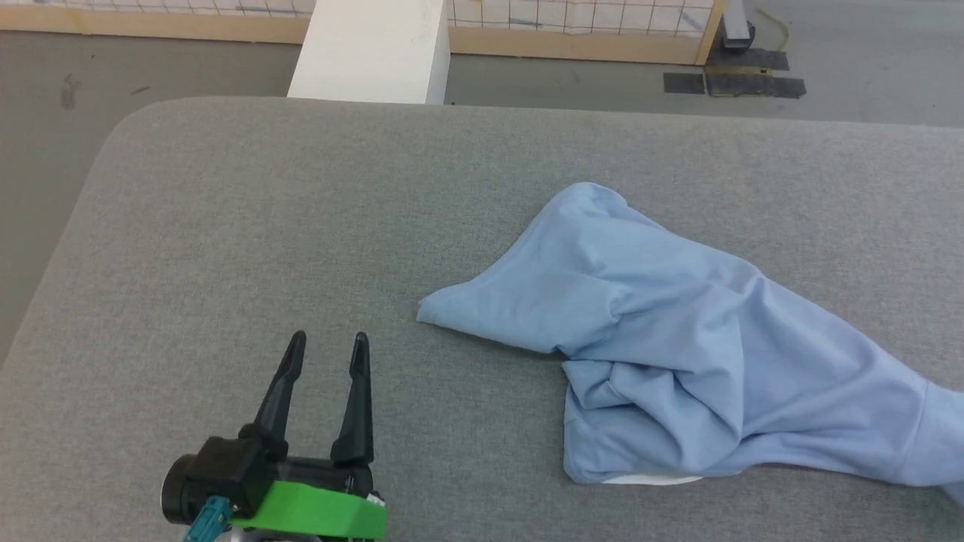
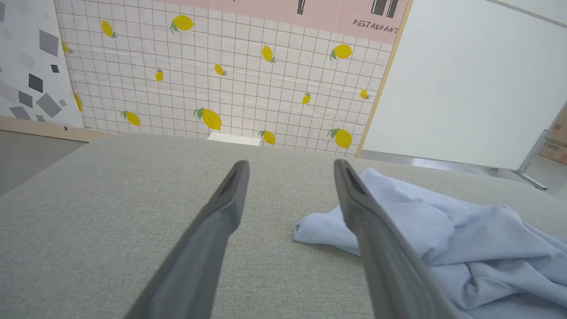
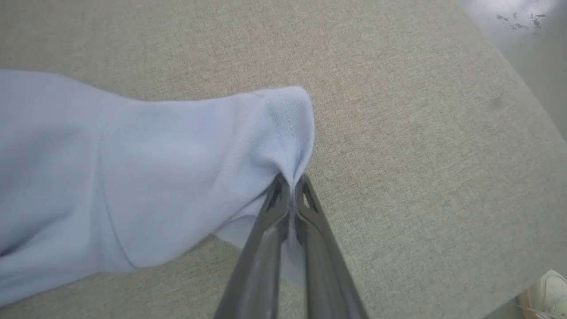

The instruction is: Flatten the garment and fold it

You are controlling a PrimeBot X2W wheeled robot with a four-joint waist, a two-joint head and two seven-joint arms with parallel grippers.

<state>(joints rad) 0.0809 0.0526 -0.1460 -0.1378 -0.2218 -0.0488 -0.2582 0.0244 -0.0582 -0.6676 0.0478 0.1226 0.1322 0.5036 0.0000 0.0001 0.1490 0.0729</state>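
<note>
Left claw is wide open with nothing between the fingers. It sits at lower left of head view over the grey counter, fingers pointing away from the robot; it is well clear of the surface. The garment, light blue, is a crumpled heap on the right half of the counter and runs off the head view's right edge. One pointed flap reaches left toward the middle and ends right of the left claw, clear of it. A deep bunch of folds sits at the near side, with a sliver of the white inside peeking out under the near edge. In left wrist view the flap lies flat on the counter just past the right-hand finger, no contact visible. Right claw has its fingers pinched together on a stitched corner of the garment. The fabric is gathered into the tips and fans out to that view's left, and bare counter shows beside and below the pinched corner. Beyond the counter's far edge stand a white block and a lemon-print grid panel. A pale shoe is on the floor at the right wrist view's bottom right corner.
</note>
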